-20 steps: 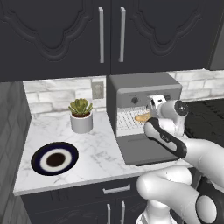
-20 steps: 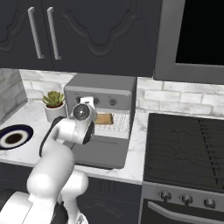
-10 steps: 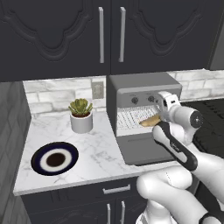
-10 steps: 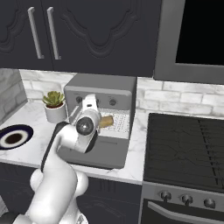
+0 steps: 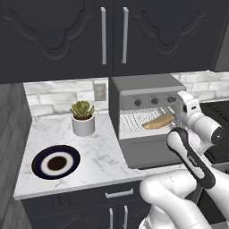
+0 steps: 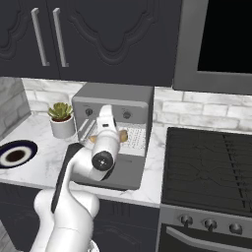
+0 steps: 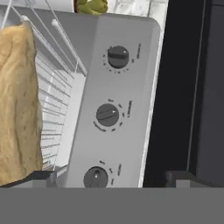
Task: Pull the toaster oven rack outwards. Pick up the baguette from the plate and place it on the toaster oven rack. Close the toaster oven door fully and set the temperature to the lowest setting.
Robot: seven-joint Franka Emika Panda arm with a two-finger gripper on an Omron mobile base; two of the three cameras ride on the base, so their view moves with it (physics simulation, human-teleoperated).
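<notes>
Baguette (image 5: 159, 121): lies on the toaster oven rack (image 5: 136, 120), frame centre.
Gripper (image 7: 111, 176): released — empty.
Door (image 5: 150, 150): down — lift its front edge squarely.

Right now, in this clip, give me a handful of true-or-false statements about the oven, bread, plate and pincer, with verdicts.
1. The baguette lies on the toaster oven rack. True.
2. The toaster oven door is shut. False: it hangs open, folded down in front of the toaster oven.
3. The plate still carries the bread. False: the plate is bare, on the counter left of the oven.
4. The pincer is open and holds nothing. True: its tips stand wide apart, near the oven's knob panel.
5. A potted plant stands between the plate and the oven. True.
6. The oven's front panel has five knobs. False: three knobs show.
</notes>
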